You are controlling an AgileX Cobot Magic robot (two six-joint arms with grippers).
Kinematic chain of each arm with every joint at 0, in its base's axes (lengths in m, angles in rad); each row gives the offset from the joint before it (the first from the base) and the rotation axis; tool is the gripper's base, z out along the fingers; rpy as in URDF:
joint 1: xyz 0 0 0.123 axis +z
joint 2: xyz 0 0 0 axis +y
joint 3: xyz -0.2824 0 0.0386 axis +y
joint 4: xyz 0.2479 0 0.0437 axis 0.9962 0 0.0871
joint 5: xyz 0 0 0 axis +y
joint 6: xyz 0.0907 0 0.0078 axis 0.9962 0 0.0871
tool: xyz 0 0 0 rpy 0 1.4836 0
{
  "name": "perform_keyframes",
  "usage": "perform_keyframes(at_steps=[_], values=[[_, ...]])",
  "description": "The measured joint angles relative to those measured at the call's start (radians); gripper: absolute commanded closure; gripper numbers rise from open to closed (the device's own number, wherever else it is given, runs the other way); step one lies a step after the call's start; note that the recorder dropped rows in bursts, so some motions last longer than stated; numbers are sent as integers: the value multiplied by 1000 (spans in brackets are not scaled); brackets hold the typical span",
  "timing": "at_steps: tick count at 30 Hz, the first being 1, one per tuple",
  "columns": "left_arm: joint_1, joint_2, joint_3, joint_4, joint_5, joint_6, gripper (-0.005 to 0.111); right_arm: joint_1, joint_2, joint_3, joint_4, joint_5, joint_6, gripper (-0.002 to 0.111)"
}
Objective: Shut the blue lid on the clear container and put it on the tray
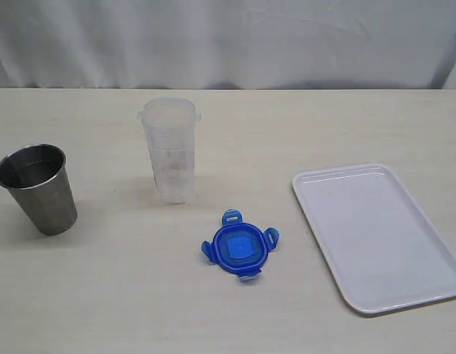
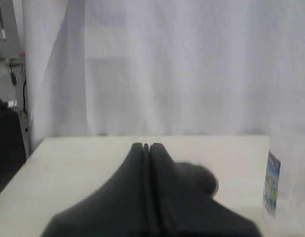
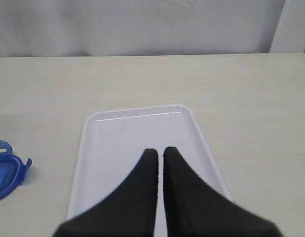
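Blue lid (image 1: 239, 249): location and handling class? (Operator)

It lies flat on the table (image 1: 125, 310), near the tray (image 1: 375, 236) but not touching it, off one long side of the tray. Judged light, rigid plastic. The four snap tabs are the weak points. Take hold across the rim between two tabs, never on a tab. (Technician)

Clear container (image 1: 170, 158)? (Operator)

It stands farther from the tray than the lid does, roughly between the tray and the steel cup (image 1: 38, 188), and apart from both. It appears empty, so judge it light and easy to tip. The thin, smooth walls may flex or slip under pressure. Grip the body at mid-height or just under the rim lip, with moderate force. (Technician)

Orientation? (Operator)

Container: upright, long axis vertical, mouth up, tapering toward the base. Lid: disc axis vertical, lighter square centre facing up, tabs splayed outward. Whether that face is the outer one cannot be told. Tray: flat, long axis running away from the exterior camera. (Technician)

Gripper status? (Operator)

Left gripper (image 2: 146, 146): jaws pressed together, nothing between them. The container's labelled side shows at the edge of its wrist view. Right gripper (image 3: 160, 150): jaws together, empty, pointing toward the tray. Neither appears in the exterior view. Both must open before any pickup. (Technician)
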Motion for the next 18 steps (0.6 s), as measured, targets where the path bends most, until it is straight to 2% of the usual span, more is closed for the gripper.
perform_keyframes(at_steps=[4, 7, 8, 9, 11, 12, 13, 15, 16, 18], values=[[0, 0, 0, -24, -163, -26, 107, 0, 0, 0, 0, 0, 0, 104], [0, 0, 0, -43, -276, -175, 106, 0, 0, 0, 0, 0, 0, 104], [0, 0, 0, -37, -307, -212, 102, 0, 0, 0, 0, 0, 0, 104], [0, 0, 0, -20, -356, -239, 96, 0, 0, 0, 0, 0, 0, 104], [0, 0, 0, -11, -421, -251, 74, 0, 0, 0, 0, 0, 0, 104], [0, 0, 0, -9, -444, -254, 61, 0, 0, 0, 0, 0, 0, 104], [0, 0, 0, -7, -463, -254, 38, 0, 0, 0, 0, 0, 0, 104], [0, 0, 0, -1, -508, -258, 15, 0, 0, 0, 0, 0, 0, 104], [0, 0, 0, -1, -545, -258, 12, 0, 0, 0, 0, 0, 0, 104], [0, 31, 0, 1, -608, -260, 12, 0, 0, 0, 0, 0, 0, 104]])
